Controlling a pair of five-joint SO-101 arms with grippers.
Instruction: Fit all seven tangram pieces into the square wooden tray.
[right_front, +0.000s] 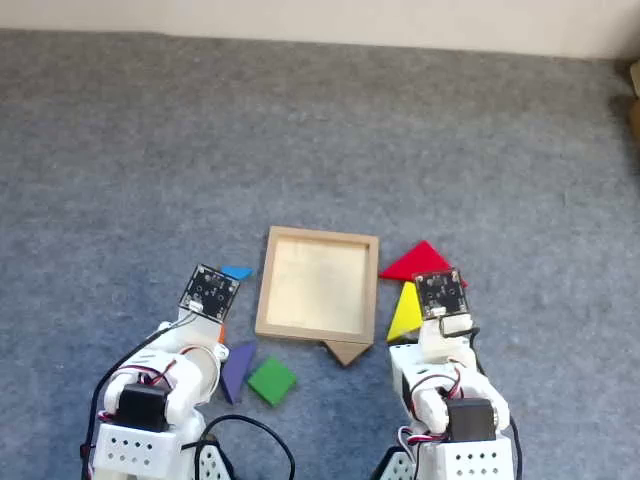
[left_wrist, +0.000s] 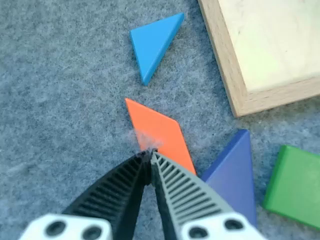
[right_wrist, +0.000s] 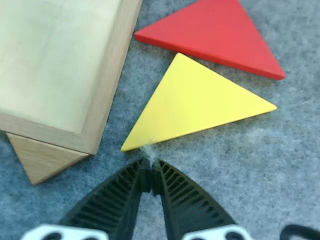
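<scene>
While the square pale wooden tray (right_front: 322, 236) sits empty between both pincers, all seven pieces wait outside it. Just ahead of the right pincer (right_wrist: 150, 162), closed on nothing, lie the large red triangle (right_wrist: 210, 35) and large yellow triangle (right_wrist: 195, 105), with a bare-wood triangle (right_wrist: 40, 157) beside them. The left pincer (left_wrist: 150, 155), also closed and empty, has its tips at the orange parallelogram's (left_wrist: 160, 134) edge; a purple triangle (left_wrist: 232, 175), green square (left_wrist: 295, 187) and small blue triangle (left_wrist: 152, 42) lie near. Grey carpet (right_front: 150, 150) covers the table, with a pale wall (right_front: 300, 15) beyond.

White arms (right_front: 185, 368), black cables (right_front: 262, 430), black ribbed gripper (left_wrist: 151, 154).
</scene>
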